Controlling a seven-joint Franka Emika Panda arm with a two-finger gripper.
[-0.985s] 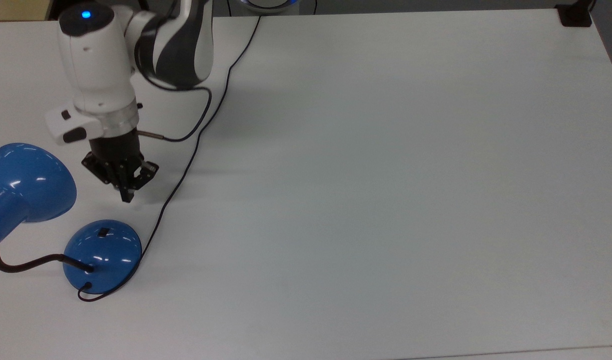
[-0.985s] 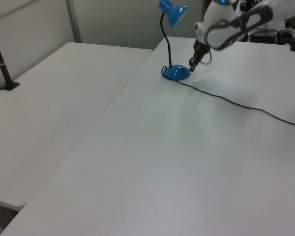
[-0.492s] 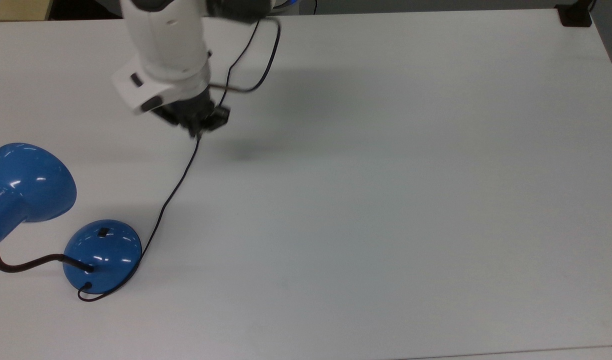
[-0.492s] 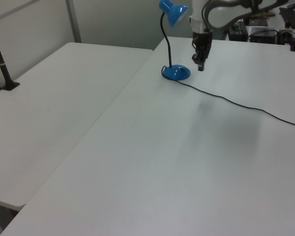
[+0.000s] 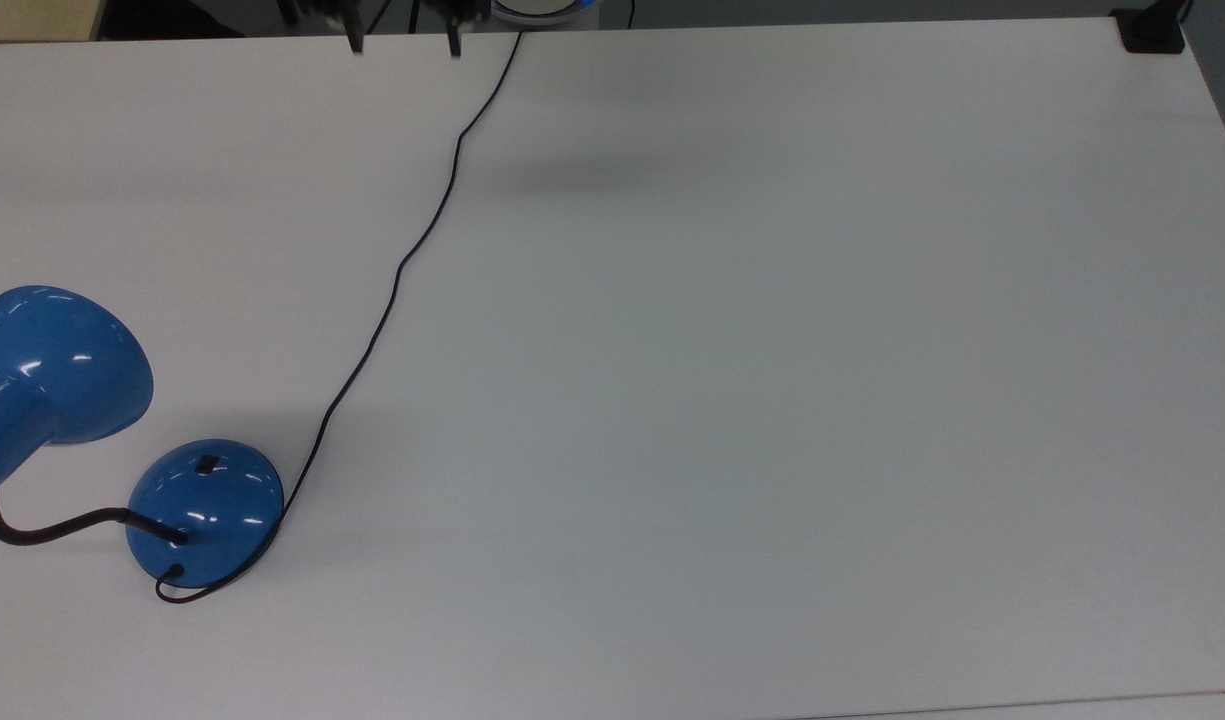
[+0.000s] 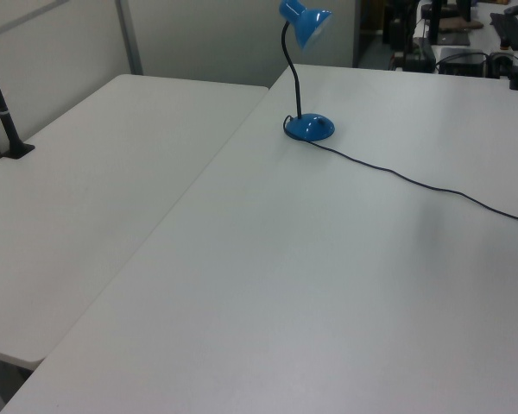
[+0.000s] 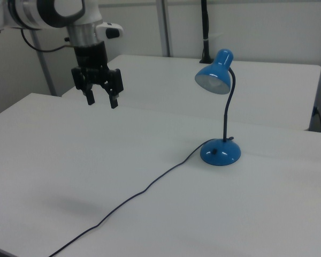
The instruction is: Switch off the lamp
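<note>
The lamp stands on the white table [image 5: 772, 400]. Its glossy blue shade [image 5: 57, 365] is at the top view's left edge, and a black neck [image 5: 52, 528] curves to the domed blue base [image 5: 204, 510], which carries a small black switch [image 5: 207, 464]. The black cord [image 5: 402, 265] runs from the base to the table's far edge. In the right view the shade [image 7: 215, 74] faces down, its opening grey with no glow, above the base [image 7: 220, 152]. My gripper [image 7: 101, 101] hangs open and empty high above the table, far to the right view's left of the lamp. Its fingertips [image 5: 355, 42] show at the top view's top edge.
A black clamp [image 5: 1152, 30] sits on the table's corner at the top view's upper right. A second white table [image 6: 86, 172] adjoins on the left view's left, with a black post [image 6: 4, 103] at its edge. The cord [image 6: 414, 179] crosses the table.
My gripper has risen from beside the lamp base and moved off towards the top view's top edge. Its fingers, shut earlier, are now spread. The lamp has not moved.
</note>
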